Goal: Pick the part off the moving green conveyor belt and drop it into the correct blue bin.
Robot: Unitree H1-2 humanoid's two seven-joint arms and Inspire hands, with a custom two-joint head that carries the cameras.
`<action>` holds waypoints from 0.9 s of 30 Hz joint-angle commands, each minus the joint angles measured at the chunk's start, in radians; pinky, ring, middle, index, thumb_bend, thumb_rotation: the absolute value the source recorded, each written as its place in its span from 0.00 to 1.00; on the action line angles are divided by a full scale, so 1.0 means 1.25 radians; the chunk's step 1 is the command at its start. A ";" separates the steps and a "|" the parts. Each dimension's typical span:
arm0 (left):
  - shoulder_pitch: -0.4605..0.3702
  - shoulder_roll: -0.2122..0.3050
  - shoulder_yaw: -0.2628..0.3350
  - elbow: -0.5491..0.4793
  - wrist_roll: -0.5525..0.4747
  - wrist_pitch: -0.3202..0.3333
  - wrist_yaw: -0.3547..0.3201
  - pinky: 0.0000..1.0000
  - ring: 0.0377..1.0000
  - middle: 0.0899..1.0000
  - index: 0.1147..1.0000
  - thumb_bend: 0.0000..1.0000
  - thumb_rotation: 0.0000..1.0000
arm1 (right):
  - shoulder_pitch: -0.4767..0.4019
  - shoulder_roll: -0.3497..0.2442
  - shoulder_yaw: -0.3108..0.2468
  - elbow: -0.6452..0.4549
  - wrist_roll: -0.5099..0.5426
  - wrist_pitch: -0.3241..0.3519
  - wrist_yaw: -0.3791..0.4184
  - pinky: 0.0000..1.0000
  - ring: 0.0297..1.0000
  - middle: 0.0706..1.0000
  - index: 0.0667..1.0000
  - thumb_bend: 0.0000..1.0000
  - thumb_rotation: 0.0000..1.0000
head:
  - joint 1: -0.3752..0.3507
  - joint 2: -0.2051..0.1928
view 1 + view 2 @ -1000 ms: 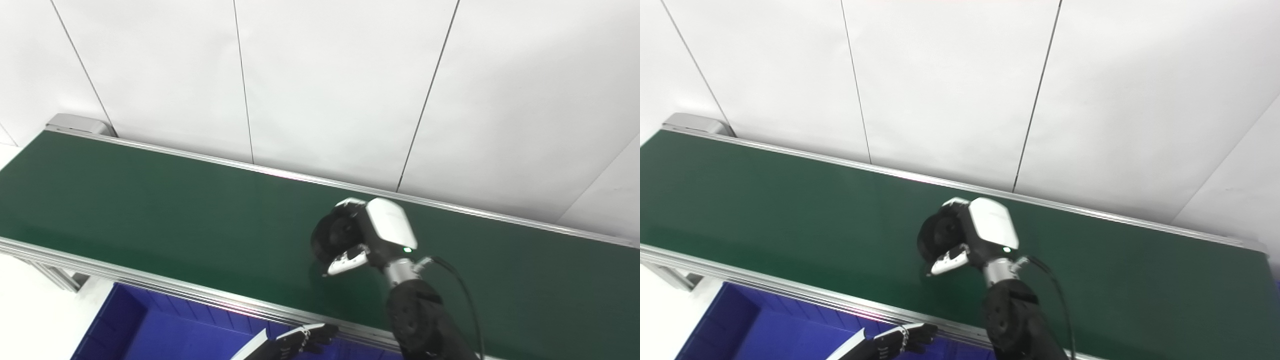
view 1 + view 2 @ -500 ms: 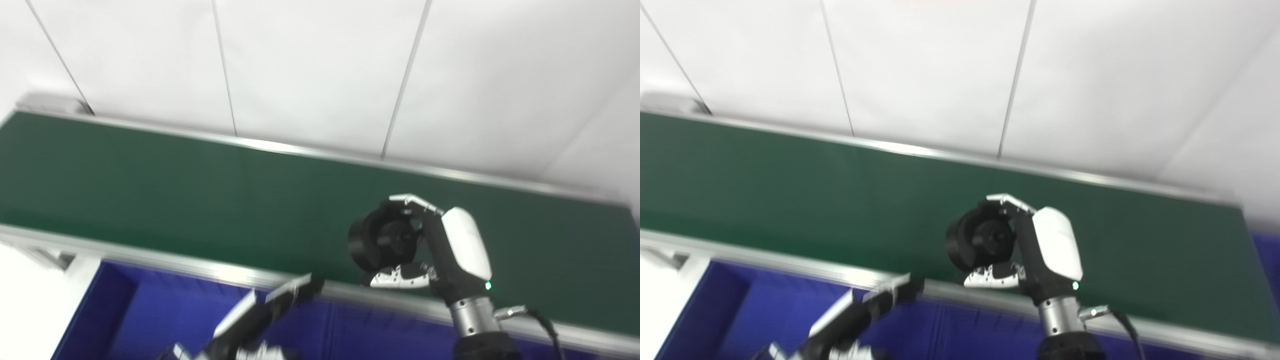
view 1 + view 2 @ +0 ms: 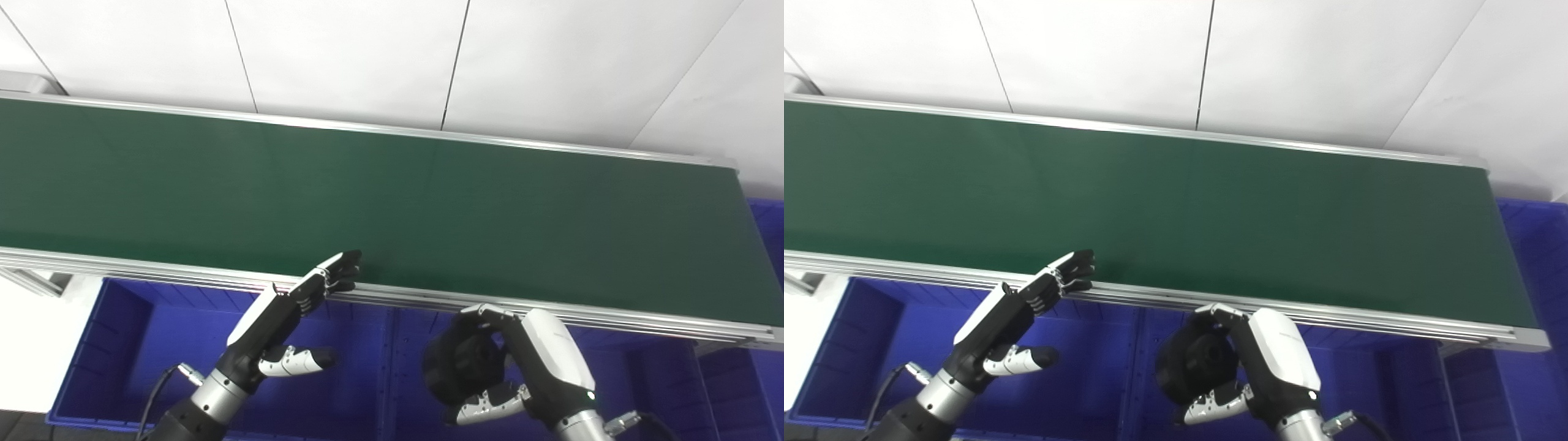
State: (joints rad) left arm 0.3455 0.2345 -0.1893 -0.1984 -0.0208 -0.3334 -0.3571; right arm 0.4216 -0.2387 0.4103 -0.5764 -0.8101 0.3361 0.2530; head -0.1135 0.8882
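Note:
My right hand (image 3: 533,373) is shut on a black round wheel-shaped part (image 3: 456,367), also seen in the right eye view (image 3: 1194,366). It holds the part in the air in front of the green conveyor belt (image 3: 392,202), above the blue bins (image 3: 367,373). My left hand (image 3: 288,312) is open and empty, fingers stretched toward the belt's near rail, thumb out to the right. It also shows in the right eye view (image 3: 1020,312). No part lies on the belt.
The belt's aluminium near rail (image 3: 184,275) runs across the picture above the bins. A divider wall (image 3: 392,367) separates a left bin from a middle bin. Another blue bin (image 3: 1537,257) sits past the belt's right end. A white panelled wall (image 3: 392,55) stands behind.
My right hand has carried the black part off the belt, toward me and down over the bins. The camera has tilted down, bringing the bins and my open left hand into view.

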 commanded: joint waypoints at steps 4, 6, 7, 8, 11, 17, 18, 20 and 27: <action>0.024 0.018 0.015 -0.018 0.001 -0.003 0.016 0.84 0.92 0.97 0.94 0.65 0.74 | -0.020 -0.026 0.007 0.056 -0.012 -0.035 0.018 0.20 0.39 0.46 0.45 0.52 0.00 | 0.006 -0.015; 0.035 0.020 0.018 -0.027 0.008 0.012 0.021 0.85 0.93 0.97 0.94 0.67 0.74 | -0.035 -0.033 0.011 0.085 -0.020 -0.028 0.030 0.21 0.39 0.46 0.45 0.52 0.00 | 0.008 -0.021; 0.039 0.019 0.018 -0.032 0.010 0.022 0.023 0.84 0.93 0.97 0.94 0.68 0.74 | -0.043 -0.036 0.013 0.099 -0.028 -0.021 0.039 0.22 0.39 0.46 0.45 0.52 0.00 | 0.011 -0.025; 0.041 0.018 0.018 -0.035 0.012 0.029 0.024 0.84 0.94 0.96 0.94 0.68 0.74 | -0.050 -0.037 0.014 0.109 -0.033 -0.017 0.045 0.23 0.39 0.46 0.45 0.52 0.00 | 0.012 -0.026; 0.046 0.009 0.014 -0.034 0.015 0.033 0.030 0.86 0.95 0.96 0.93 0.68 0.72 | -0.082 -0.040 0.014 0.157 -0.046 0.000 0.067 0.26 0.39 0.47 0.45 0.52 0.00 | 0.013 -0.031; 0.053 0.002 0.003 -0.035 0.028 0.038 0.031 0.86 0.95 0.97 0.94 0.67 0.72 | -0.128 -0.043 0.026 0.197 -0.117 0.082 0.170 0.51 0.63 0.69 0.73 0.62 0.04 | 0.026 -0.036; 0.055 0.000 0.001 -0.037 0.026 0.044 0.032 0.86 0.95 0.97 0.94 0.67 0.71 | -0.131 -0.048 0.030 0.195 -0.125 0.083 0.179 0.64 0.76 0.80 0.78 0.65 0.09 | 0.029 -0.036; 0.061 -0.005 0.000 -0.046 0.024 0.059 0.036 0.85 0.95 0.97 0.93 0.67 0.70 | -0.131 -0.059 0.037 0.185 -0.148 0.065 0.178 0.77 0.86 0.86 0.83 0.68 0.17 | 0.036 -0.037; 0.081 -0.014 0.010 -0.061 0.038 0.037 0.058 0.87 0.94 0.97 0.93 0.67 0.72 | -0.038 -0.016 -0.024 0.101 -0.059 -0.041 -0.021 0.92 1.00 1.00 0.89 0.78 0.34 | 0.042 -0.033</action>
State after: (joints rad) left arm 0.4377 0.2250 -0.1848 -0.2339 0.0267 -0.2519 -0.3076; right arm 0.3588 -0.2713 0.3853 -0.4133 -0.9046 0.3434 0.2833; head -0.0613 0.8468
